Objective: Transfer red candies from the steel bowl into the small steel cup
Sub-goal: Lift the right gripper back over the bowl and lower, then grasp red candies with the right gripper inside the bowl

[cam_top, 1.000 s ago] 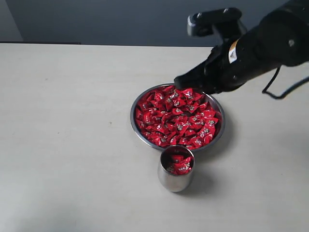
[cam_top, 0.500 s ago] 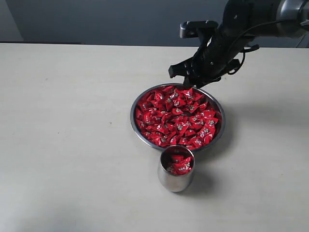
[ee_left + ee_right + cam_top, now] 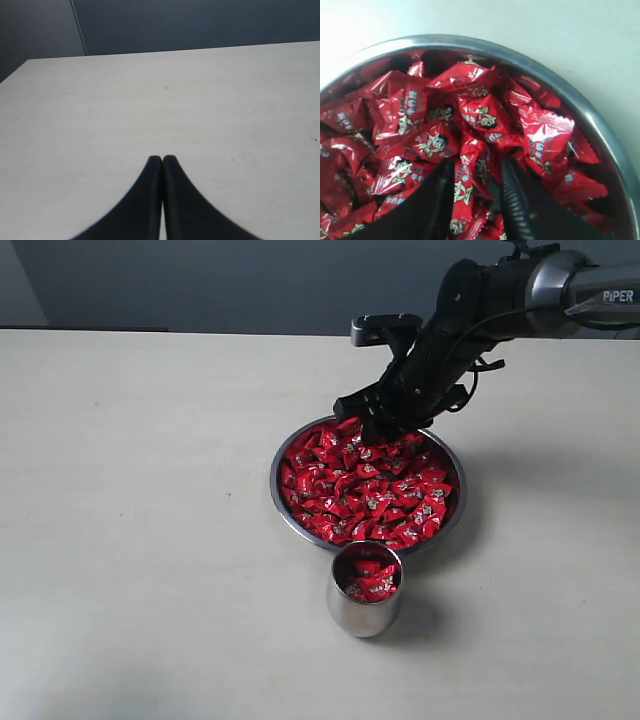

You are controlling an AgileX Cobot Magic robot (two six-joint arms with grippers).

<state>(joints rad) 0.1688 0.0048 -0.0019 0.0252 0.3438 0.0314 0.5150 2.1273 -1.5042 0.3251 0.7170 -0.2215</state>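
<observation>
We've got the right gripper (image 3: 372,426) down at the rim of the steel bowl (image 3: 272,483) on the side away from the small steel cup (image 3: 362,618). Its fingers (image 3: 515,200) are parted and just above the red candies (image 3: 365,490), with one wrapper lying right under the gap. The cup stands just beside the bowl's opposite rim, with a few candies inside. The left gripper (image 3: 162,159) is pressed closed over bare table (image 3: 100,110), holding nothing.
</observation>
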